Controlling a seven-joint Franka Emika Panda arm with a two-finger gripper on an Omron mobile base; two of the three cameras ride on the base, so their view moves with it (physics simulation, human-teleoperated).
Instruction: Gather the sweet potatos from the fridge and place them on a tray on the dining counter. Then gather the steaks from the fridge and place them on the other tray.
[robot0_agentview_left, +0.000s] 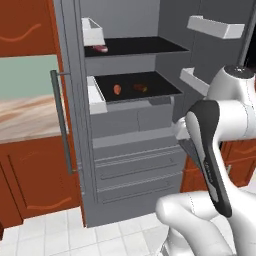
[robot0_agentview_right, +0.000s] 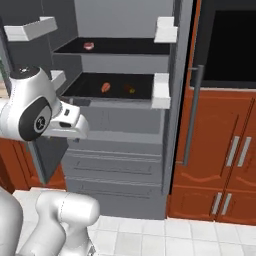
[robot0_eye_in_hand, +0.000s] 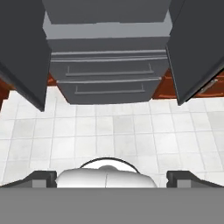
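The grey fridge (robot0_agentview_left: 135, 165) (robot0_agentview_right: 115, 165) stands with both upper doors swung open. Two small orange-red sweet potatos (robot0_agentview_left: 117, 89) (robot0_agentview_left: 140, 87) lie on its lower dark shelf, also seen from the right (robot0_agentview_right: 106, 88) (robot0_agentview_right: 130, 89). A pinkish steak (robot0_agentview_left: 100, 48) (robot0_agentview_right: 89, 46) rests at the left of the shelf above. My gripper (robot0_eye_in_hand: 113, 178) is open and empty, held in front of the fridge below the shelves. It points down at the fridge drawers (robot0_eye_in_hand: 105, 78) and the floor. The trays and the dining counter are out of view.
The open doors (robot0_agentview_left: 65, 115) (robot0_agentview_right: 182, 100) flank the fridge, with white bins (robot0_agentview_left: 215, 26) (robot0_agentview_right: 161, 90) on their inner sides. Red-brown cabinets (robot0_agentview_right: 225, 165) stand to the right. A marbled wall counter (robot0_agentview_left: 22, 117) is on the left. White floor tiles (robot0_eye_in_hand: 113, 131) lie below.
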